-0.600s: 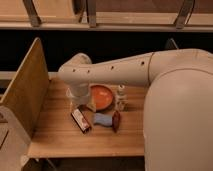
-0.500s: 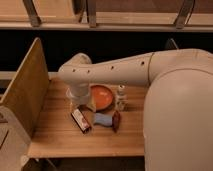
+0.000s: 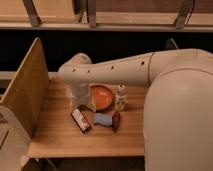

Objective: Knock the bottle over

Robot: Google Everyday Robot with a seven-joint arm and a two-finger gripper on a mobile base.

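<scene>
The bottle (image 3: 120, 96) is small and whitish with a white cap. It stands upright on the wooden table (image 3: 60, 137), just right of an orange plate (image 3: 102, 96). My arm reaches in from the right, bends at the left and comes down left of the plate. The gripper (image 3: 83, 104) is at its lower end, well above the table by the plate's left edge, a plate's width left of the bottle. Most of the gripper is hidden by the wrist.
A dark snack bar (image 3: 81, 120), a blue packet (image 3: 102, 119) and a red-brown packet (image 3: 116, 121) lie in front of the plate. A pale yellowish object (image 3: 92, 103) sits at the plate's left edge. A wooden side panel (image 3: 25, 92) stands on the left.
</scene>
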